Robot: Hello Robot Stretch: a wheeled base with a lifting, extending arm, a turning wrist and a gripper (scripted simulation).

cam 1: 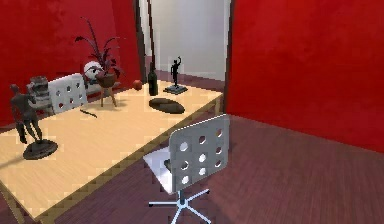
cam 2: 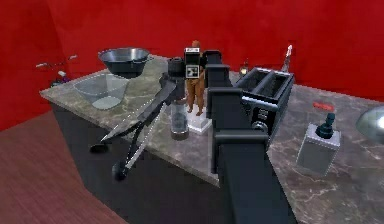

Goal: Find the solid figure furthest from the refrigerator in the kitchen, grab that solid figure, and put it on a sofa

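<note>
A small solid figure (cam 2: 197,88) in orange-brown stands upright on a white base on the marble counter (cam 2: 70,95), right behind the arm's white squares. My gripper (cam 2: 110,158) has its dark body beside the figure, and its thin fingers (cam 2: 135,125) slant down-left past the counter's front edge. I cannot tell whether it holds anything. In the forward view two dark figures stand on a wooden table (cam 1: 100,150): one (cam 1: 28,118) at the left on a round base, and a thin one (cam 1: 176,72) at the far end.
The counter carries a metal bowl (cam 2: 123,62), a glass bowl (cam 2: 100,92), a dark toaster (cam 2: 265,90), a small glass jar (cam 2: 180,120) and a grey dispenser (cam 2: 320,148). White chairs (cam 1: 195,155) (cam 1: 70,92) stand beside the table, and a bottle (cam 1: 152,78) and a plant (cam 1: 100,55) stand on it. Red walls enclose the room.
</note>
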